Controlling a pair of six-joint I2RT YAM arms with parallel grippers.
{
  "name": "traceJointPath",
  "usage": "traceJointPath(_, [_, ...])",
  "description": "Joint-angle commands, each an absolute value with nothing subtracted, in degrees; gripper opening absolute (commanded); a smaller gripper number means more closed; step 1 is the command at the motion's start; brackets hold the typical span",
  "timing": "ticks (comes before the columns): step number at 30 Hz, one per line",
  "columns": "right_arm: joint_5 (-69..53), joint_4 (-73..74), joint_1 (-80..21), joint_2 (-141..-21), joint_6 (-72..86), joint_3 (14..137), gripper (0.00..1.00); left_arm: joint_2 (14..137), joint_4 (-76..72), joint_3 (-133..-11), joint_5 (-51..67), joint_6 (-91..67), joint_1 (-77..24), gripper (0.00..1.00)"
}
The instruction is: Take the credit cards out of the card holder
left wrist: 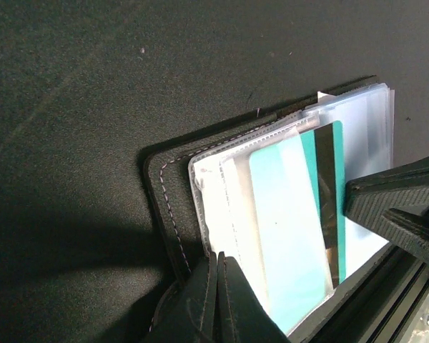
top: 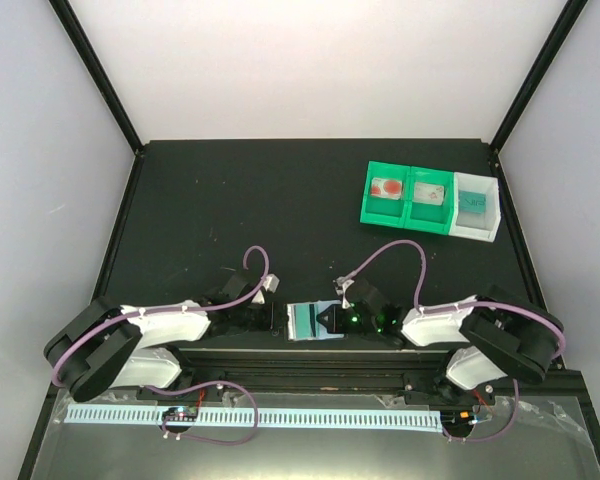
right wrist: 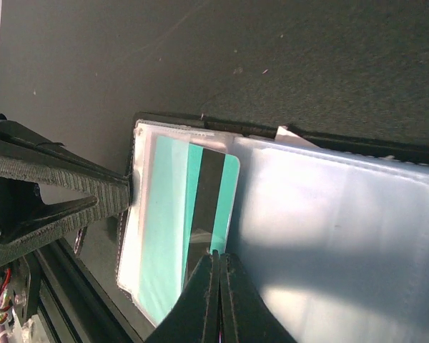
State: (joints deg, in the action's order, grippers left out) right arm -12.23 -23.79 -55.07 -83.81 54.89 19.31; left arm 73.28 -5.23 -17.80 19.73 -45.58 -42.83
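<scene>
The card holder (top: 298,335) lies open on the black mat near the front edge, between my two grippers. In the left wrist view my left gripper (left wrist: 222,259) is shut on the near edge of the card holder (left wrist: 168,193), where its black stitched cover meets the clear sleeves. A teal credit card (right wrist: 230,187) with a dark stripe sticks partway out of a sleeve. My right gripper (right wrist: 219,256) is shut on that card's edge. The same credit card (left wrist: 309,151) shows in the left wrist view, with the right gripper (left wrist: 349,204) at its side.
A green-and-white tray (top: 432,218) with three compartments stands at the back right of the mat, holding small cards. The mat's front rail (top: 310,357) runs just below the card holder. White walls enclose the table on three sides.
</scene>
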Motion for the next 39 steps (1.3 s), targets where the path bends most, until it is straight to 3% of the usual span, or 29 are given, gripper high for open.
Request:
traceJointPath(1, [-7.78,-21.21,-54.82,-80.29,54.58,18.06,0.01,75.53,-2.14,-17.58,16.67,-44.61,-43.07,0.02])
traceJointPath(11, [-6.16,-18.69,-54.84,-77.59,53.87,17.88,0.01,73.74,1.28,-19.73,16.31,-44.52,-43.15,0.02])
traceJointPath(15, [-7.46,-19.26,-54.76,-78.77,54.14,17.91,0.01,71.1,4.01,-21.77,15.93,-44.03,-43.16,0.11])
traceJointPath(19, [-10.64,-21.3,-54.73,-80.49,53.74,19.01,0.1,69.17,4.76,-23.2,16.5,-44.71,-43.84,0.19])
traceJointPath(25, [-12.28,-23.3,-54.76,-81.83,53.96,19.12,0.17,71.38,2.17,-24.49,17.68,-46.62,-45.77,0.21])
traceJointPath(33, [-11.32,-23.24,-54.76,-84.76,54.48,19.79,0.2,80.59,-2.07,-24.21,18.03,-46.28,-46.7,0.05])
traceJointPath(39, [-12.22,-25.48,-54.73,-85.84,55.18,19.21,0.2,81.48,-3.74,-22.83,17.12,-46.58,-46.98,0.02])
